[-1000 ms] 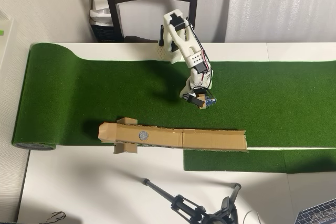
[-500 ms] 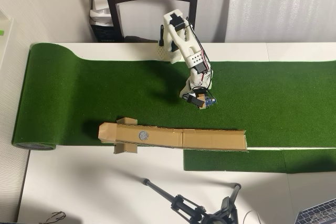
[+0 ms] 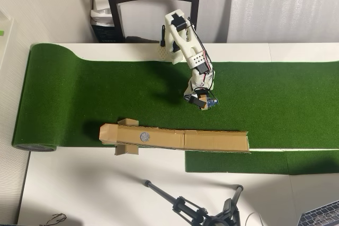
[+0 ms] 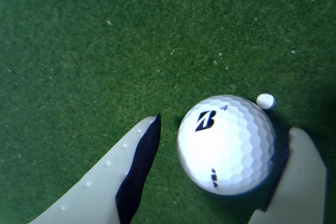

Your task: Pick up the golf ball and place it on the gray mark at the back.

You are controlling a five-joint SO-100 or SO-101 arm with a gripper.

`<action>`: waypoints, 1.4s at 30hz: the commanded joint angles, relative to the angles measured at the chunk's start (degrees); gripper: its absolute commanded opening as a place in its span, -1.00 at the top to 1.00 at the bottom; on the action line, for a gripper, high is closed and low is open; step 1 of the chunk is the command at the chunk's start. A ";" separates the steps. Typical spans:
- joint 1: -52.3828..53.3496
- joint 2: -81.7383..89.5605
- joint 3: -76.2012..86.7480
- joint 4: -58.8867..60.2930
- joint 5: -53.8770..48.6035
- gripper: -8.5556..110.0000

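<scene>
We see the gripper point(image 4: 223, 135) with jaws spread around the golf ball point(image 4: 226, 144) on the green turf point(image 4: 105, 51), not yet clamped. The arm has barely moved over the last second, so the grasp is still pending. Beyond the ball, the gray mark point(image 3: 144, 136) on the cardboard strip point(image 3: 212, 141) sits empty.

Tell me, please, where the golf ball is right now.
In the wrist view the golf ball lies on the green turf at lower right, between the open gripper fingers, with a tiny white speck just beyond it.
</scene>
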 commanded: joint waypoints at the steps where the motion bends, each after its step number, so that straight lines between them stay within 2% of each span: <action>1: 0.53 0.53 -4.57 -0.97 0.44 0.22; 26: 0.70 -4.48 -4.66 0.35 0.09 0.22; 33: 0.70 -4.48 -4.66 0.35 0.35 0.47; 42: 0.88 -4.48 -4.66 0.35 0.44 0.59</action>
